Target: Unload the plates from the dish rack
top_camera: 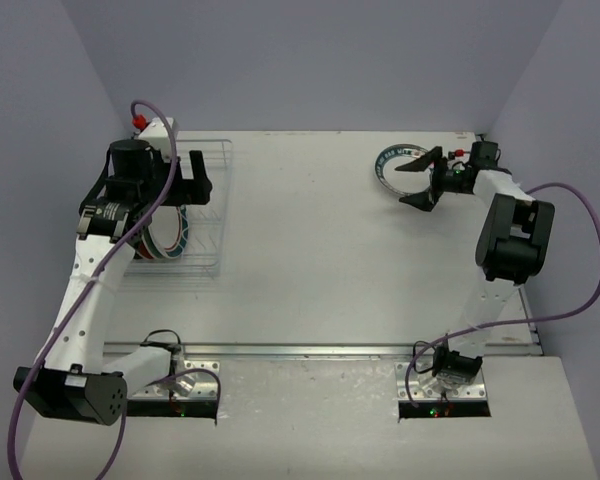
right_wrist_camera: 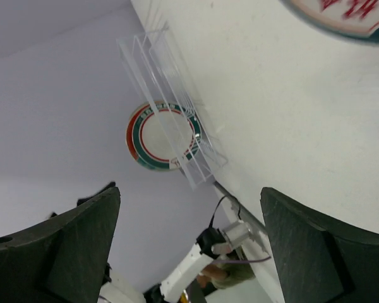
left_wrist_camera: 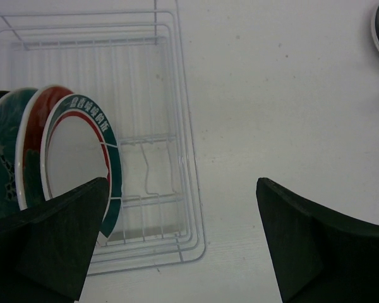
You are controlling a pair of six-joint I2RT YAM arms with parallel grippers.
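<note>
Several plates [left_wrist_camera: 82,154] stand on edge inside the dish rack [top_camera: 212,252], with the left gripper [left_wrist_camera: 182,184] spread wide above them. Well right of the rack, a green-rimmed plate [top_camera: 388,166] lies flat beneath the right gripper [top_camera: 421,181], its jaws apart.

walls [top_camera: 300,60]: pale lavender | tbl [top_camera: 310,260]: white, matte | light: even

nothing reads outright. the front plate [left_wrist_camera: 76,158] in the rack [left_wrist_camera: 191,164] carries a band of white characters along its green rim, too small and soft to make out. the second plate [right_wrist_camera: 341,12], lying on the worktop [right_wrist_camera: 290,113], shows red marks inside its rim, blurred. a dark label [top_camera: 105,210] on the left arm [top_camera: 88,275] bears pale print, too small to read.
</note>
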